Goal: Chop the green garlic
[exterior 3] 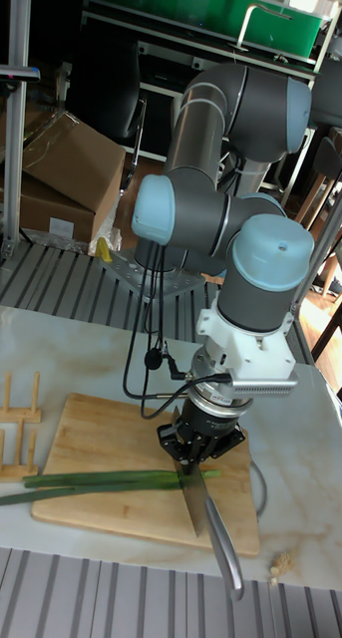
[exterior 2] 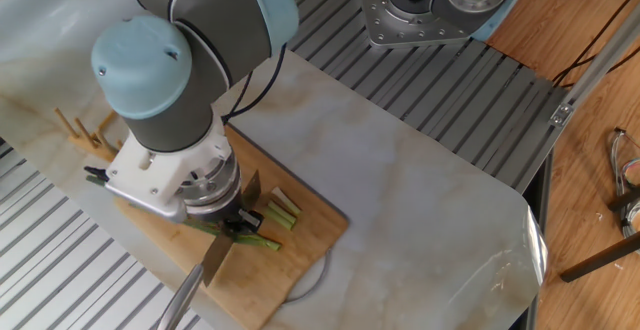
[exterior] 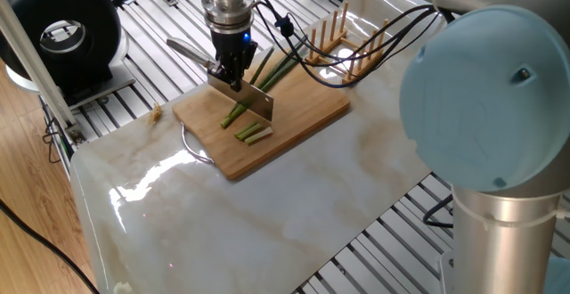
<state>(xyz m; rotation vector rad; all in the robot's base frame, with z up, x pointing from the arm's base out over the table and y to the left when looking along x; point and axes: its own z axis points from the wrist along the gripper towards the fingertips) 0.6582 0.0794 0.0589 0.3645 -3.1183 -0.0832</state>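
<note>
A long green garlic stalk [exterior: 267,78] [exterior 3: 101,480] lies across the wooden cutting board [exterior: 307,116] [exterior 3: 101,434], its leaves running off the board toward the peg rack. Three short cut pieces [exterior: 254,134] [exterior 2: 283,208] rest just past the stalk's pale end. My gripper [exterior: 230,76] [exterior 2: 235,222] [exterior 3: 193,461] is shut on a knife. The knife's handle [exterior: 185,52] [exterior 3: 225,558] sticks out over the table edge. Its blade [exterior: 254,103] [exterior 3: 195,503] stands across the stalk near its cut end. Whether the edge touches the board I cannot tell.
A wooden peg rack [exterior: 334,34] [exterior 3: 13,399] stands just beyond the board. Black cables [exterior: 374,40] hang from the wrist over it. A black round device [exterior: 62,28] sits at the far left. A small crumb [exterior: 157,110] lies on the marble top.
</note>
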